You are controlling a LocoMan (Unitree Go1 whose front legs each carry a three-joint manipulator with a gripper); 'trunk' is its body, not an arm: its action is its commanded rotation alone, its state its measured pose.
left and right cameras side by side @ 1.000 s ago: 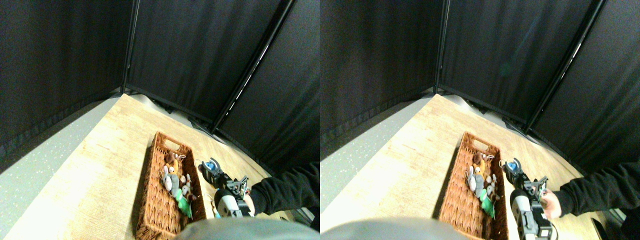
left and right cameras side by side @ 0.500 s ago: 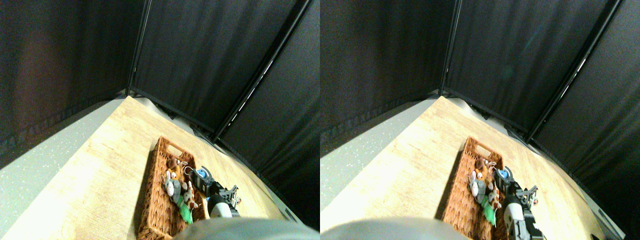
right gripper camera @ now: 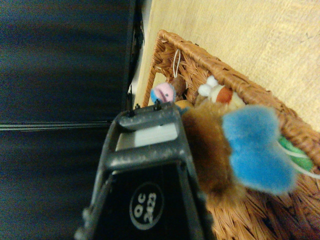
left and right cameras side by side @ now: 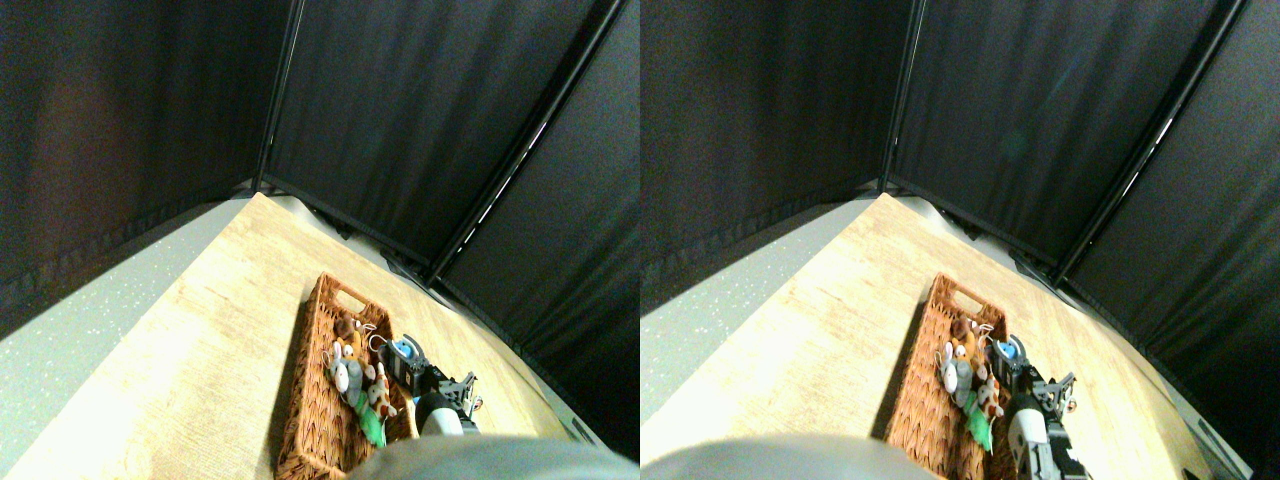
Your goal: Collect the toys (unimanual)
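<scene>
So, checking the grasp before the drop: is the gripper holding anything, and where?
The right gripper carries a blue toy by the basket; where it grips cannot be told.

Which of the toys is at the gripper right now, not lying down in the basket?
The blue toy, at the tip of the right gripper by the basket's right rim. The grey, brown and green ones lie inside.

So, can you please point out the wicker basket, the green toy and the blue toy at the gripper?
wicker basket (left and right cameras side by side: 305, 425): stereo pair view, bare woven floor.
green toy (left and right cameras side by side: 372, 429): stereo pair view, its body.
blue toy (right gripper camera: 257, 147): wrist view, blue plush middle.
</scene>
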